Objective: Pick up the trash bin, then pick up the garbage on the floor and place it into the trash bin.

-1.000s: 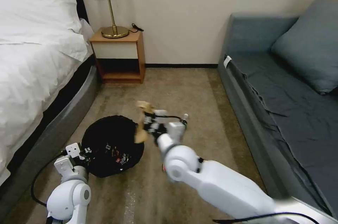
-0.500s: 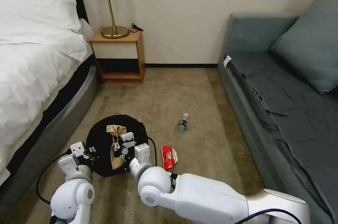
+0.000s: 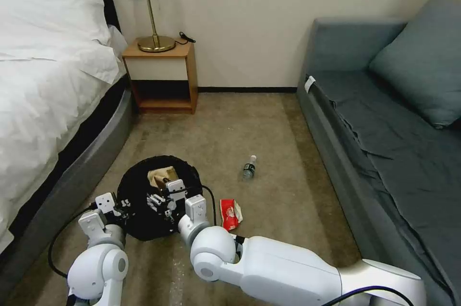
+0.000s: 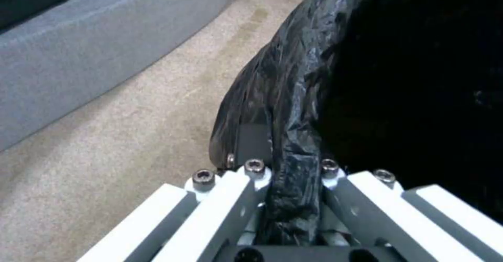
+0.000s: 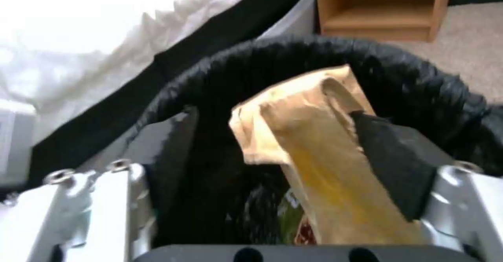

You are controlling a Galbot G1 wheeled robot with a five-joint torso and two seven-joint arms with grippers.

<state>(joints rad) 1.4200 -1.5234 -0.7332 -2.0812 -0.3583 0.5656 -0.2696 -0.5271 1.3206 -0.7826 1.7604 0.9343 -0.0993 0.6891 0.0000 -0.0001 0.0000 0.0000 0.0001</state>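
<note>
Tan paper (image 5: 309,136) btwn right claw (image 5: 272,167) fingers

The trash bin (image 3: 144,200), low and left of centre in the head view, is lined with thin black plastic, crinkled and faintly glossy; in the left wrist view the same film (image 4: 293,109) bunches into shiny folds between the left claw (image 4: 290,199), whose white fingers look like smooth matt plastic studded with dark metal screws. Inside the bin lies tan-brown paper (image 5: 314,144), matt and creased, between the right claw's (image 5: 272,156) bare metal links and black rubbery pads. The floor (image 3: 269,128) is short-pile beige carpet, rough. The bottle (image 3: 248,167) is clear plastic; the red-and-white packet (image 3: 230,214) looks glossy.
</note>
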